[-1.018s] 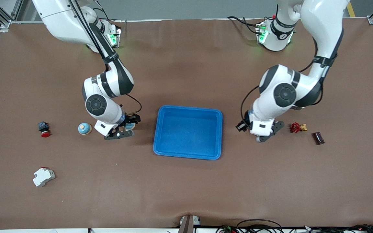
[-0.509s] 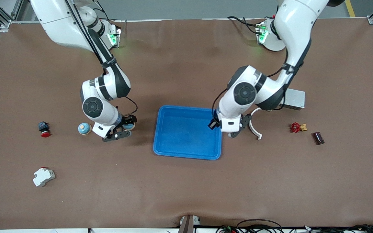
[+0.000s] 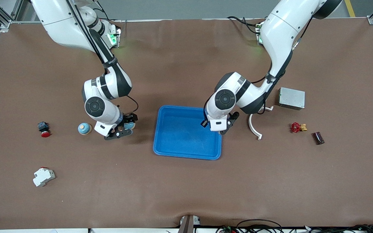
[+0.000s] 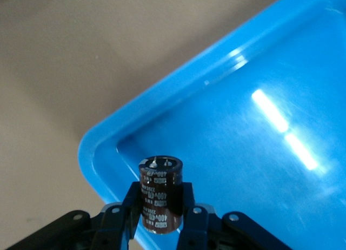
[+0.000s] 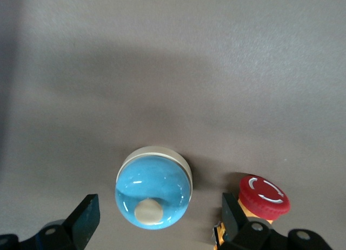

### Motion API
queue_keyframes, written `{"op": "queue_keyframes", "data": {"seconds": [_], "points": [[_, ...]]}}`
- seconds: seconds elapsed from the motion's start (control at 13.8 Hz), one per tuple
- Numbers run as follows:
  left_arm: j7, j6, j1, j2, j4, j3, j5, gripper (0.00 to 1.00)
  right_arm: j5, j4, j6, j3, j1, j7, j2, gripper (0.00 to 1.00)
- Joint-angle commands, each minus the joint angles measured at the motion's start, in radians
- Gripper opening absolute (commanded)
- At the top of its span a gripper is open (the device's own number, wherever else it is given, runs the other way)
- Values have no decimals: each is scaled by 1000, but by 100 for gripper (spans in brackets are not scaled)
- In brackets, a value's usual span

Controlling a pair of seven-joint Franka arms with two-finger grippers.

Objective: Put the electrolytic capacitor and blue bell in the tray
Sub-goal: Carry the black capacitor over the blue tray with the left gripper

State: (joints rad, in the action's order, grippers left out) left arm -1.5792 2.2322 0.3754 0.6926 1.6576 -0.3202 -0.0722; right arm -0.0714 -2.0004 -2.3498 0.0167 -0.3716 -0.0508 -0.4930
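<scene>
Left tool (image 4: 160, 220) is clamped on the electrolytic capacitor (image 4: 160, 193), a dark brown cylinder with pale printing down its side, held upright between the two black fingers (image 4: 131, 206). In the front view this tool (image 3: 220, 129) hangs over the tray (image 3: 186, 152), just inside the rim at the left arm's end; the left wrist view shows the capacitor above a rounded corner of the tray (image 4: 108, 152), with the bright blue floor spread out under it.

Right tool (image 3: 121, 131) is low over the brown surface (image 3: 186, 194), directly above a blue bell (image 3: 84, 128), with its fingers spread wide apart and nothing between them. In the right wrist view the blue bell (image 5: 154, 188) sits on the surface between the two open fingertips (image 5: 84, 215), a glossy blue dome on a pale rim with a cream knob on top. A red push button (image 5: 264, 195) shows in that view close to the other finger.

On the surface in the front view, the red push button (image 3: 43, 128) lies toward the right arm's end from the bell, and a white breaker (image 3: 43, 176) lies nearer the camera than both. Toward the left arm's end are a white curved clip (image 3: 254, 127) beside the tray, a grey metal box (image 3: 291, 98), a small red valve (image 3: 297, 127) and a dark brown block (image 3: 318, 138).
</scene>
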Motion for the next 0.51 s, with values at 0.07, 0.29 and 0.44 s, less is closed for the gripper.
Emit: {"op": "queue_keyframes", "data": {"seconds": [0.07, 0.29, 0.44], "points": [[-36, -13, -4, 8, -21, 4, -28, 100, -11, -4, -23, -6, -3, 12, -22, 100], [-35, -22, -24, -48, -22, 4, -27, 100, -11, -1, -25, -4, -12, 12, -26, 100], [-21, -66, -82, -132, -24, 4, -32, 100, -11, -1, -40, -4, -12, 12, -33, 100]]}}
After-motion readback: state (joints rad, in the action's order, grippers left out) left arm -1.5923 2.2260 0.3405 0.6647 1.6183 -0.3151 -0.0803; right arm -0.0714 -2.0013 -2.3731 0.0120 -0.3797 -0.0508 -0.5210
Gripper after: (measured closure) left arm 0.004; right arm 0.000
